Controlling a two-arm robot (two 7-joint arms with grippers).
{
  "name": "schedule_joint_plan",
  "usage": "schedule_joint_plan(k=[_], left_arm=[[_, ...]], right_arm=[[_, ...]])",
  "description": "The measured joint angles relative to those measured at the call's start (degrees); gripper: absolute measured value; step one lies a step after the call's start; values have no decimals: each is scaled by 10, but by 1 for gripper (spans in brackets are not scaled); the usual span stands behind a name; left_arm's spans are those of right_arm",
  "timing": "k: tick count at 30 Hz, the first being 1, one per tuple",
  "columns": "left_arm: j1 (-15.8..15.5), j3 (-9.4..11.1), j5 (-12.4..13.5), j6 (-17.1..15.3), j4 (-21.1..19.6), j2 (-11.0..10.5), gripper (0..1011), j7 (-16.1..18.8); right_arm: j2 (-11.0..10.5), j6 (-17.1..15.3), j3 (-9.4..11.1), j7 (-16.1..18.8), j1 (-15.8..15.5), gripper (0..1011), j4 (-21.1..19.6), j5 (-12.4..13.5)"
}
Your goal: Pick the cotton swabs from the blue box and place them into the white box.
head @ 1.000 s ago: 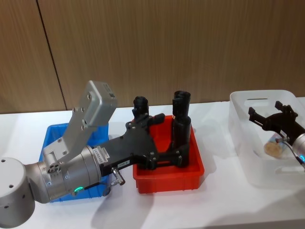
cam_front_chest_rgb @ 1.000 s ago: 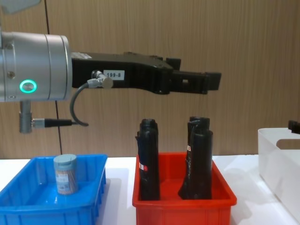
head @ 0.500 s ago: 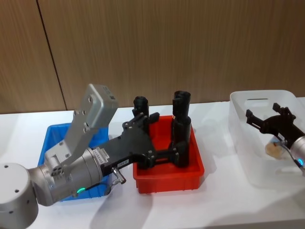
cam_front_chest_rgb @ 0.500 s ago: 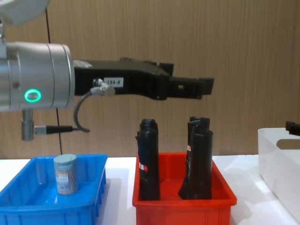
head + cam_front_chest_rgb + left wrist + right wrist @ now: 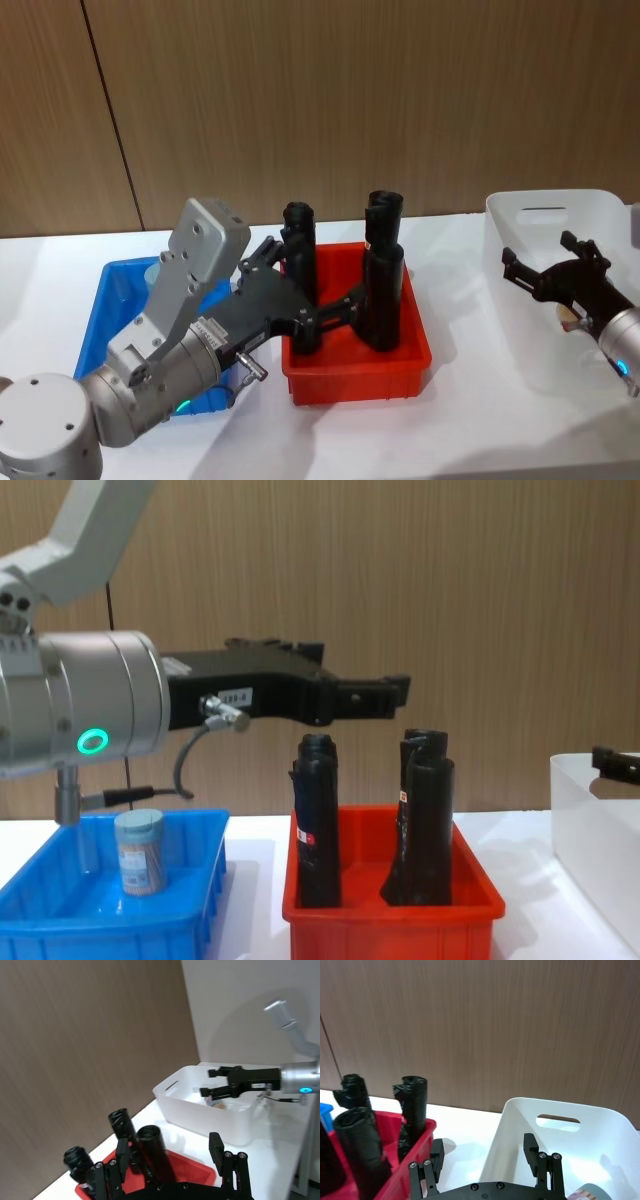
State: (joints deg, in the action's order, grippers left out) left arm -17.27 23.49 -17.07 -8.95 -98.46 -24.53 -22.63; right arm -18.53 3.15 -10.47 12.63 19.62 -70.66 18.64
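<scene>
Clearly the left arm is the one placed for the next pick. The left gripper (image 5: 395,692) hangs high over the red bin (image 5: 390,930), fingers spread apart with nothing between them, pointing across toward the robot's right. The white box (image 5: 525,340) lies well beyond its fingertips on that side. The right gripper (image 5: 484,1146) sits over that box's open top, likewise spread and empty, with a second swab jar (image 5: 592,1193) on the box floor just beneath it. The blue box (image 5: 60,925) lies the other way, behind the left fingertips and below that arm's wrist. The black rolls (image 5: 318,820) stand upright in the red bin, directly under the left fingers.

The cotton swabs (image 5: 139,852) to fetch are one jar standing in the blue box, long axis vertical, lid up. It is back and down from the left gripper and well apart from it. I judge the gripper must draw back toward its own side and drop before it can close round the jar.

As for writing, a white tag (image 5: 236,695) on the left gripper's body carries marks too small to read. The jar's printed label is not legible. A small red sticker (image 5: 305,837) shows on the nearer roll.
</scene>
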Motion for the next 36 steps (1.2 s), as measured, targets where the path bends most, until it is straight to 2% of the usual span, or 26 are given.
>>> schedule_joint_plan(k=[28,36], left_arm=[[34,24,52,75,49,25,1004,204],[37,26,56,82,53,27,1004,219]], right_arm=[[-6,-35,-17,-61,-141,1001,-211,-15],[-8,-46,-22,-78,-182,1001,-273,-19]])
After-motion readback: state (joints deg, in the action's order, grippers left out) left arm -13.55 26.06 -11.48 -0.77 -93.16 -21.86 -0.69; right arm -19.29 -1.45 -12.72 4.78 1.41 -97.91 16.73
